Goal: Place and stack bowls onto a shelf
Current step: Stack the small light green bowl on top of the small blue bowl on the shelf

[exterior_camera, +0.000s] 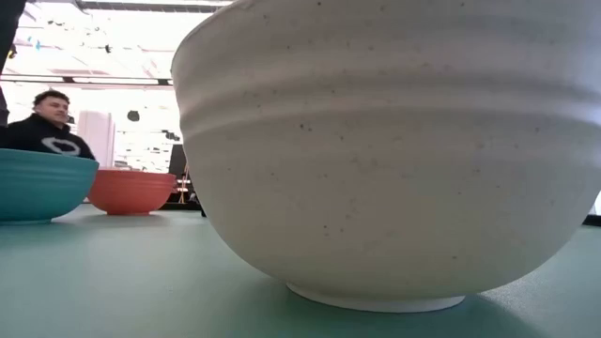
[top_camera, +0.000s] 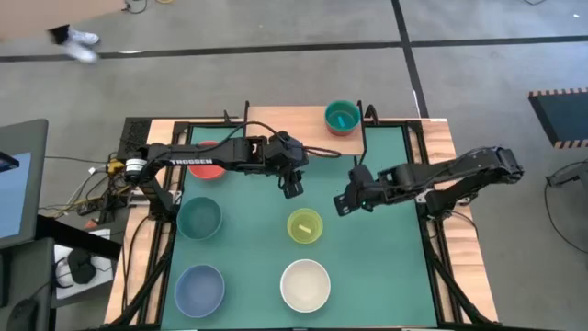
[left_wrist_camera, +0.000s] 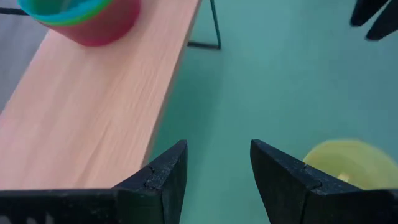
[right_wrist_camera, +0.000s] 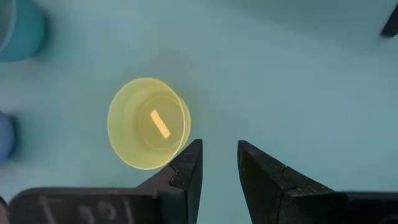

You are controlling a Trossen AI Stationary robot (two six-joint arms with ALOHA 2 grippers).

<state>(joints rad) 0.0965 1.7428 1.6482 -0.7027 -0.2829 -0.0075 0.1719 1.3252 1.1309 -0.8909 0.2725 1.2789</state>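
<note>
The shelf stands at the mat's far edge; its wood top also shows in the left wrist view. A stack of nested bowls, magenta outside with green and blue inside, rests on the shelf's right end. The yellow-green bowl sits upright on the mat's middle. My left gripper hangs open and empty just in front of the shelf, above the mat. My right gripper is open and empty, to the right of the yellow-green bowl.
On the green mat stand a red bowl under my left arm, a dark teal bowl, a pale blue bowl and a white bowl, which fills the low view. A person is beyond the table.
</note>
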